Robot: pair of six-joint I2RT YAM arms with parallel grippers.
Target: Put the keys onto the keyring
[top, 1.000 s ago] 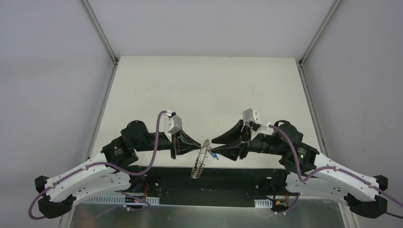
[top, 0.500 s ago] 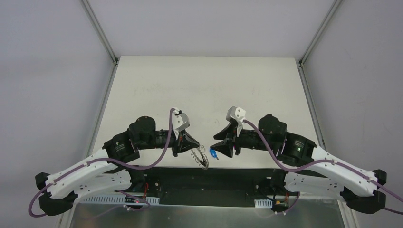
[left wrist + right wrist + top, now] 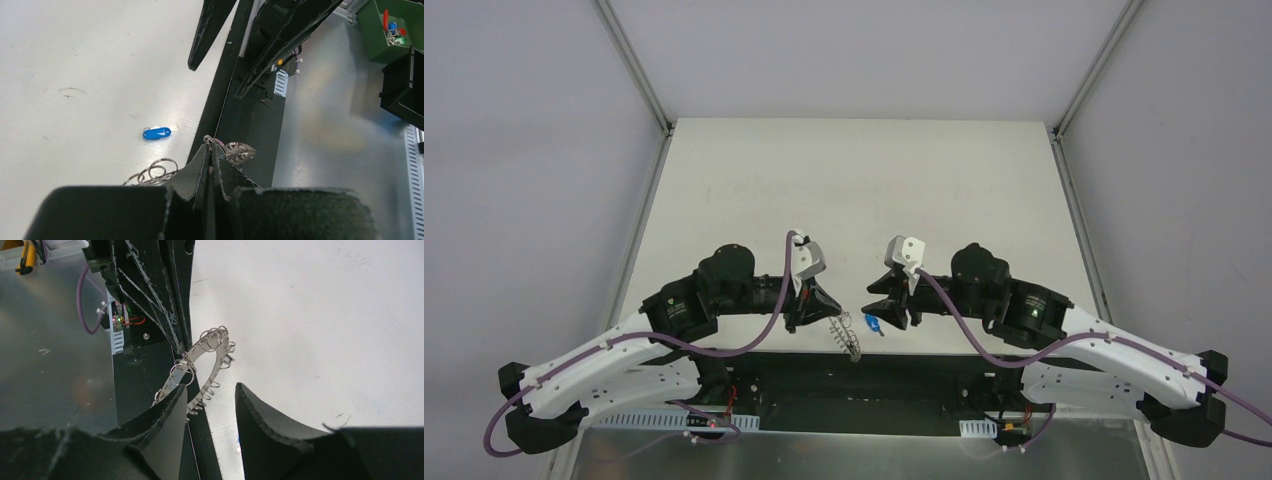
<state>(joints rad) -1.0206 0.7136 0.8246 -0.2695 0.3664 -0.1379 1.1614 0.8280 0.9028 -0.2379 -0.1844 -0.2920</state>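
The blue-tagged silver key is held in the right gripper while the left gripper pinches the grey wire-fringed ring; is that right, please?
Not quite: the left wrist view shows the blue-tagged silver key lying loose on the white table, the right gripper open and empty. The left gripper does pinch the grey wire-fringed ring.

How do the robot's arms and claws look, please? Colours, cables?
The left arm and right arm have white shells near the base and black joints. A purple cable loops along each. The left claw and right claw are black, wedge-shaped, with a white block behind.
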